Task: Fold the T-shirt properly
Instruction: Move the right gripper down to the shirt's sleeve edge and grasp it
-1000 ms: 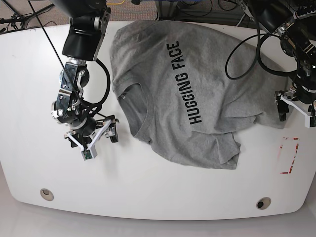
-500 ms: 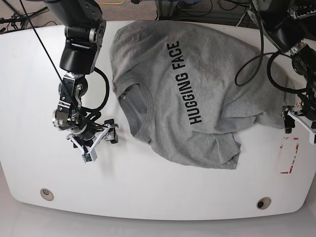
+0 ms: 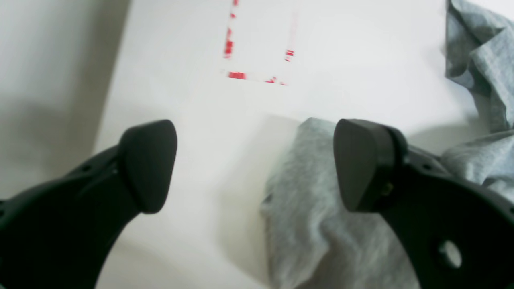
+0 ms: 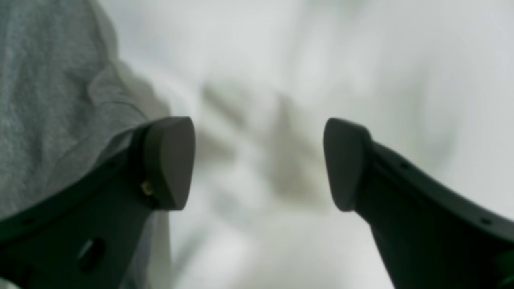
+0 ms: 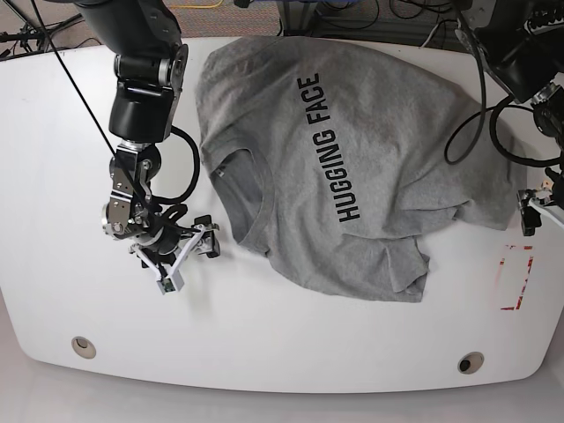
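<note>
Comparing against a second ago: the left gripper (image 5: 534, 211) has slid outward along the hem toward the table's (image 5: 291, 352) edge, and the right gripper (image 5: 187, 256) has come down beside the collar side of the T-shirt (image 5: 352, 132). Both sets of fingers stand wide and hold nothing. The shirt lies spread, print-up and wrinkled, untouched; in the left wrist view a hem corner (image 3: 305, 208) sits between the pads, so a first pinch seems close.
</note>
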